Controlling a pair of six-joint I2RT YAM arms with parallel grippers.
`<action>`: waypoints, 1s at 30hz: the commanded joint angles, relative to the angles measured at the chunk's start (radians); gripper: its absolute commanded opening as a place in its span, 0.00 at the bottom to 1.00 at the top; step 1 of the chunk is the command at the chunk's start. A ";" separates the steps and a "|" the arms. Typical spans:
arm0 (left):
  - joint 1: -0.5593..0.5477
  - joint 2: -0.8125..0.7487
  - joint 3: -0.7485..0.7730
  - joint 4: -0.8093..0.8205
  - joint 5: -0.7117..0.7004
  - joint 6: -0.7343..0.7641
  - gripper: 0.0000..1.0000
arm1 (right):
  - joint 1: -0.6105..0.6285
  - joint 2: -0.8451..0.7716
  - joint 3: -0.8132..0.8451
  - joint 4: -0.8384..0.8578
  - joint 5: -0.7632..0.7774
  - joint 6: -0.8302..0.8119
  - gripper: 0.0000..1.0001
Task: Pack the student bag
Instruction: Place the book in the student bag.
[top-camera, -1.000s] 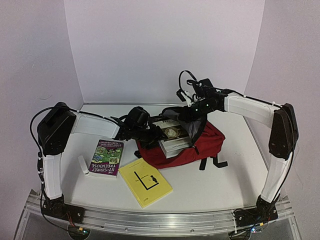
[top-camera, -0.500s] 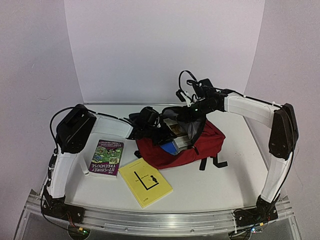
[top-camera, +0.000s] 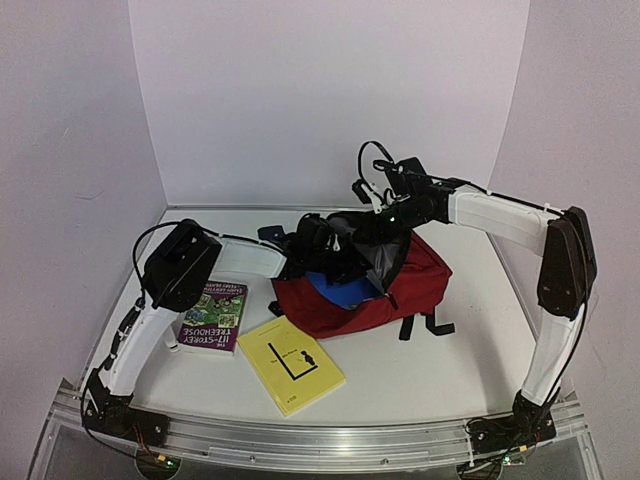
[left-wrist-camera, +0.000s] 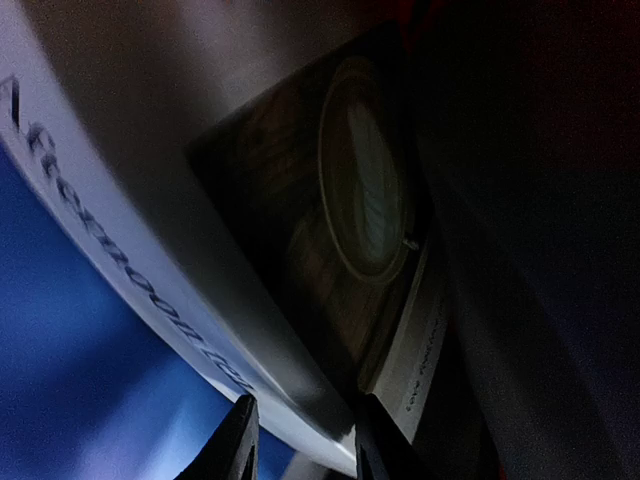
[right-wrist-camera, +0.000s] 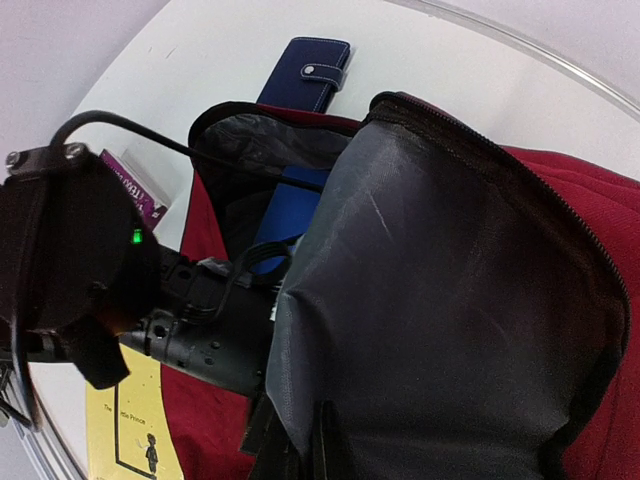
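Lettered book (left-wrist-camera: 130, 290) inside bag (top-camera: 420, 290); left-wrist only

Treehouse bk (top-camera: 213, 315) left of bag (top-camera: 420, 285); Prince bk (top-camera: 292, 365) front-left.

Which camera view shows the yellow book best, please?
The top external view: the whole yellow book lies flat, its cover fully visible. The right wrist view catches only part of it; the left wrist view shows none of it.

We noted a dark red student bag (top-camera: 420, 290) with black straps (top-camera: 407, 328) and plain grey lining (right-wrist-camera: 450, 300), a bright blue book (top-camera: 345, 292), a yellow book (top-camera: 292, 365) bearing a black line drawing, a purple book (top-camera: 213, 315) with a busy green illustration, and a navy case (right-wrist-camera: 305, 72).
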 joint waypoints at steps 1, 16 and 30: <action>0.000 0.103 0.195 -0.025 0.040 0.068 0.35 | 0.016 -0.002 0.046 0.028 -0.053 0.025 0.00; 0.018 -0.211 -0.148 -0.098 -0.102 0.185 0.67 | -0.123 -0.025 -0.015 0.029 -0.037 0.006 0.00; 0.037 -0.063 -0.103 0.092 -0.060 0.150 0.37 | -0.108 -0.078 -0.017 0.028 -0.215 0.015 0.00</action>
